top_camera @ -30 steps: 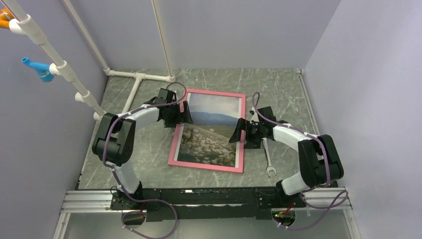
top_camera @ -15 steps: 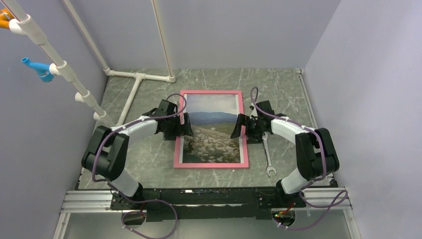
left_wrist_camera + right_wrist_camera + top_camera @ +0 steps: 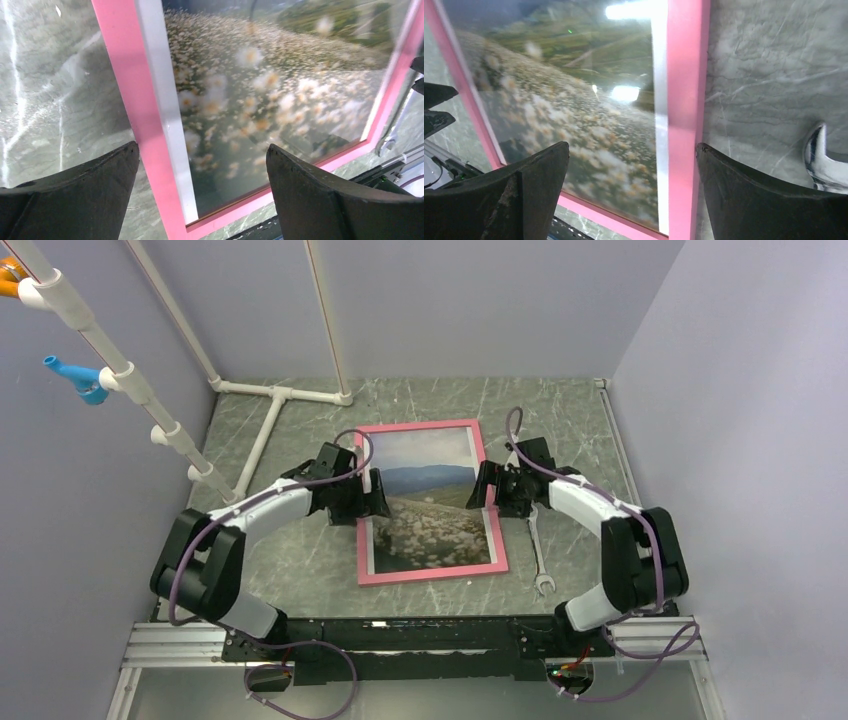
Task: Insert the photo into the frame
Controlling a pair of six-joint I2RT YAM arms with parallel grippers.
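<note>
The thin rectangular picture frame with narrow pink edges (image 3: pixel 433 574) has turned anticlockwise on the grey marbled table (image 3: pixel 300 550) since a second ago, when its top leaned right. Now its top leans slightly left and its near right corner lies closer to the chrome open-ended wrench (image 3: pixel 538 550). Both arms have shifted with it. The photo (image 3: pixel 430 510), a paper landscape print with pale sky, blue hills and a flowery field, lies inside the frame at the middle of the table. The left pincer (image 3: pixel 372 495) stands with its black fingers wide apart, straddling the frame's left edge, and the right pincer (image 3: pixel 483 490) stands equally spread over the right edge. From above, the two pincers cover the middle of both long sides. Whether any fingertip touches the frame cannot be told. In the left wrist view the frame is cut off at top and bottom, and the flowers are blurred. In the right wrist view bright glare hides part of the print. Only the wrench's head (image 3: pixel 824 160) shows there, cut off by the picture's edge.
</note>
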